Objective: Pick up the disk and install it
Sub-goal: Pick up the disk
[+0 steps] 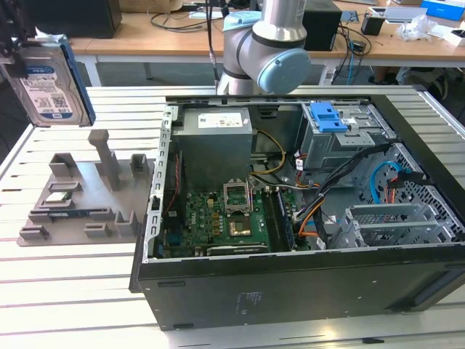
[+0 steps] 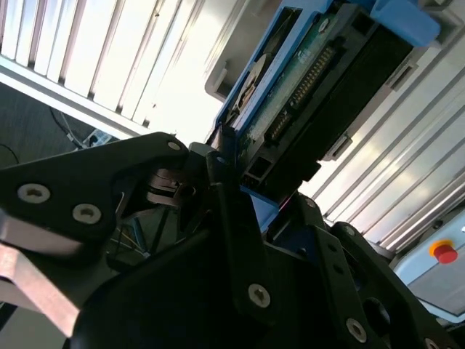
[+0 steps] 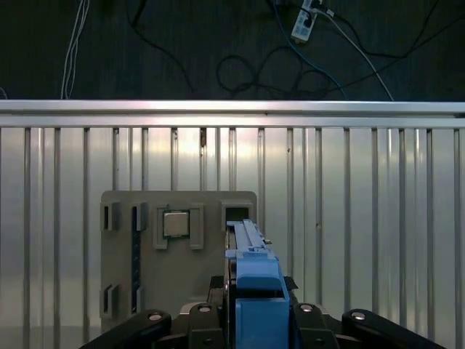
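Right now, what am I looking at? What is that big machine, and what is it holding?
That is a robot arm with a pincer at its end. One picture comes from a camera standing off the arm. The other two come from cameras that ride on the arm near its wrist. On the slatted metal table lies an open computer case, and you can see its green board inside. Beside the case, on the exterior view's left, is a grey tray with small parts on it. The pincer is shut on the disk, a flat silver box in a blue frame. It holds the disk up in the air on the tray's side of the table.
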You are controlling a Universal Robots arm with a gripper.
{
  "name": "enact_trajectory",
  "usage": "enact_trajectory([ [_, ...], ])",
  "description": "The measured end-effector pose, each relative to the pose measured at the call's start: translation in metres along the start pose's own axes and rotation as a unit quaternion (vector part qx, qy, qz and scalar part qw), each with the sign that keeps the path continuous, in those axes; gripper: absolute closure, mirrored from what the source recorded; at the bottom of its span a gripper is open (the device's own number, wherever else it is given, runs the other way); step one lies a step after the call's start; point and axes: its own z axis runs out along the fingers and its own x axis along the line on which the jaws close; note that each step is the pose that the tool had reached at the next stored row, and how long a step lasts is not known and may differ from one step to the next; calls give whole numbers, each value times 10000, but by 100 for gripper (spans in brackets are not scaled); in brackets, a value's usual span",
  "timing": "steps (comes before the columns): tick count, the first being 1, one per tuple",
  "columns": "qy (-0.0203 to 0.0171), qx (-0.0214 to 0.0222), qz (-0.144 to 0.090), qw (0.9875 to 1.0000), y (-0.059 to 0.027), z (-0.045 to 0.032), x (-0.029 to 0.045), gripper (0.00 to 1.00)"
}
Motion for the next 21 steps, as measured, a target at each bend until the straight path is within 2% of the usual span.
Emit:
enact_trajectory([
  [3,0,0,0,10000,4,-118,-2,63],
  [11,0,-1,0,10000,9,-297,-4,63],
  [14,0,0,0,10000,15,-494,-7,63],
  [21,0,0,0,10000,23,-764,-10,63],
])
